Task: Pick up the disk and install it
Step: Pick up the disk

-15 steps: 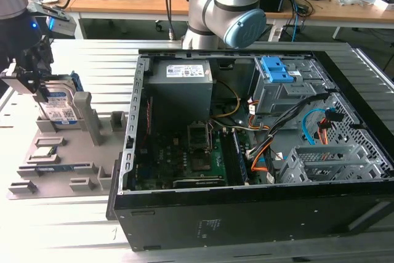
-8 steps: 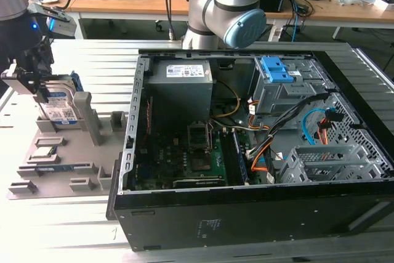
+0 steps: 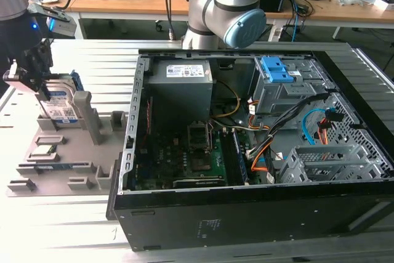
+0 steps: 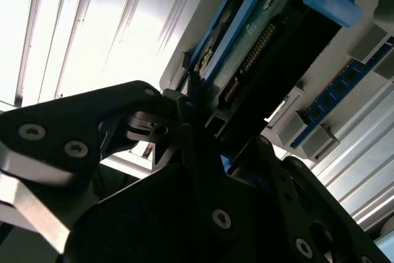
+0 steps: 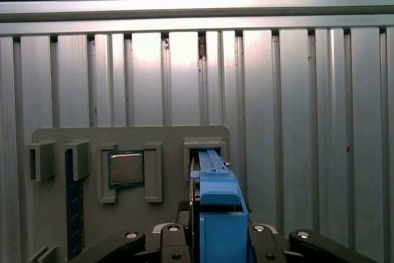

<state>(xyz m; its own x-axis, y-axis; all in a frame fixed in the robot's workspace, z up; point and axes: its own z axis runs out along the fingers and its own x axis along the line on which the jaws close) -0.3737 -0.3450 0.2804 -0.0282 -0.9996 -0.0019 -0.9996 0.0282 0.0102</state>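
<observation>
Disk (image 3: pixel 60 104): silver hard drive with a white-and-blue label and a blue carrier frame, standing on edge in a slot at the far end of the grey parts holder (image 3: pixel 61 173), at the exterior view's left, just beside a grey upright post (image 3: pixel 89 115). Gripper (image 3: pixel 36 87): black, down over the disk's left side; in the first wrist view the fingers (image 5: pixel 266 238) press the blue frame of the disk (image 5: pixel 217 210) from both sides, so it is clamped on the drive. In the second wrist view the gripper (image 4: pixel 197 133) meets the disk's (image 4: pixel 261 44) connector edge. The disk sits in its slot, not lifted clear. Chip (image 3: pixel 44 150): small, flat, green-rimmed, lying in a recess of the same holder nearer the camera; in the first wrist view the chip (image 5: pixel 126 168) lies beside the disk's slot. Computer case (image 3: pixel 246 217): black, open, at the exterior view's right, well apart from the disk. Drive bracket (image 3: pixel 278 77): blue plastic on a grey metal cage, inside the case at its far side. Table (image 3: pixel 92 53): ribbed metal, under holder and case.
</observation>
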